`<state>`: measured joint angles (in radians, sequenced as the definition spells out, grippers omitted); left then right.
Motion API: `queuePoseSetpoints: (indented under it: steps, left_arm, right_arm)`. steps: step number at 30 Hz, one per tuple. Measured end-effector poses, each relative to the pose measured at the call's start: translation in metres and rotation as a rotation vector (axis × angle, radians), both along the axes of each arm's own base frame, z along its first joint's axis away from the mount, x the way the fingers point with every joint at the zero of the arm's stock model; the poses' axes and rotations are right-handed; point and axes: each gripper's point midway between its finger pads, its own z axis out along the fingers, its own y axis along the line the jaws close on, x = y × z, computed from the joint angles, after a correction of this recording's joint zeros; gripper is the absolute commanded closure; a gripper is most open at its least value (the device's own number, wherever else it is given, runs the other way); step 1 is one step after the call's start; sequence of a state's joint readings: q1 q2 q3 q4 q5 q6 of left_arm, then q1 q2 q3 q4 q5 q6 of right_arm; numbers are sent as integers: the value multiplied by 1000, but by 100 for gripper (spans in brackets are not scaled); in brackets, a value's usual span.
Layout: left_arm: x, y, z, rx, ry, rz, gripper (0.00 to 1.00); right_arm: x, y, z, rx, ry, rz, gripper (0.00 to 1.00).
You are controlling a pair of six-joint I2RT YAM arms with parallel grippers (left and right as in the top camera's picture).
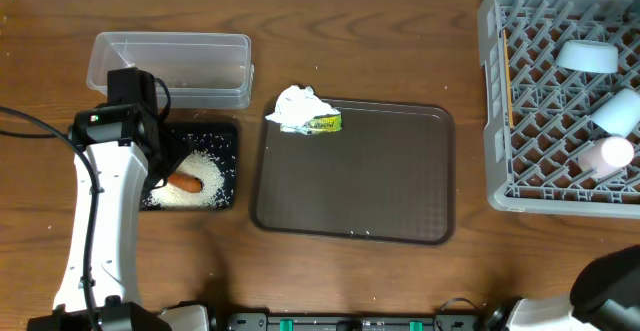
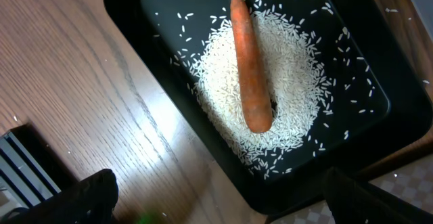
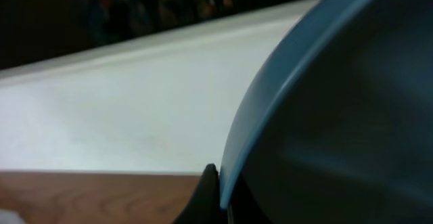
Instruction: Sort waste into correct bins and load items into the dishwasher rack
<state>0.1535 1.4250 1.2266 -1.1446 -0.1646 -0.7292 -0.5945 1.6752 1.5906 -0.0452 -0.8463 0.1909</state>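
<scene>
- The table [image 1: 400,281] is brown wood, and the brown tray [image 1: 360,181] lies flat near its middle.
- The rack [image 1: 495,101] is a grey lattice crate to the right of the brown tray, with a gap of bare wood between them.
- The teal bowl [image 3: 338,116] fills the right part of the right wrist view. I cannot place it against the brown tray from there.
- The tub [image 1: 170,66] is clear and sits off the brown tray's far-left corner, only a little apart from it.
- The black tray [image 1: 225,136] sits just left of the brown tray and just in front of the tub.
- The left gripper [image 2: 220,197] hangs over the black tray with its jaws spread wide, holding nothing.
- The right gripper [image 3: 216,197] is closed tight. One dark fingertip [image 3: 206,193] meets the teal bowl's rim, so it looks pinched on that rim.
- The light-blue bowl [image 1: 587,56] is in the rack, toward its far side.
- The cup [image 1: 605,156] is white and lies in the rack nearer the front.
- The rice [image 2: 291,68] is heaped in the black tray, with loose grains scattered around the heap.
- The carrot [image 2: 250,68] lies flat on the rice.
- The tissue [image 1: 295,106] is crumpled at the brown tray's far-left corner, overhanging the rim.
- The wrapper [image 1: 325,123] is yellow-green and lies on that same corner, touching the tissue.
</scene>
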Motion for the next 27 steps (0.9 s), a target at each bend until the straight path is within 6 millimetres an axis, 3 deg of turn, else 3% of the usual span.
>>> queuePoseSetpoints:
  steps: [9,14,21,27]
  left_arm:
    - [0,0,0,0,0,0,1]
    - [0,0,0,0,0,0,1]
    - [0,0,0,0,0,0,1]
    - [0,0,0,0,0,0,1]
  right_arm:
    - [15,-65,-51,78,-108,34,99]
    - [20,-91,-85,184,-105,44,93]
    - [28,-100,-132,319,-27,61,85]
    - [29,-101,-138,334,-22,66,84]
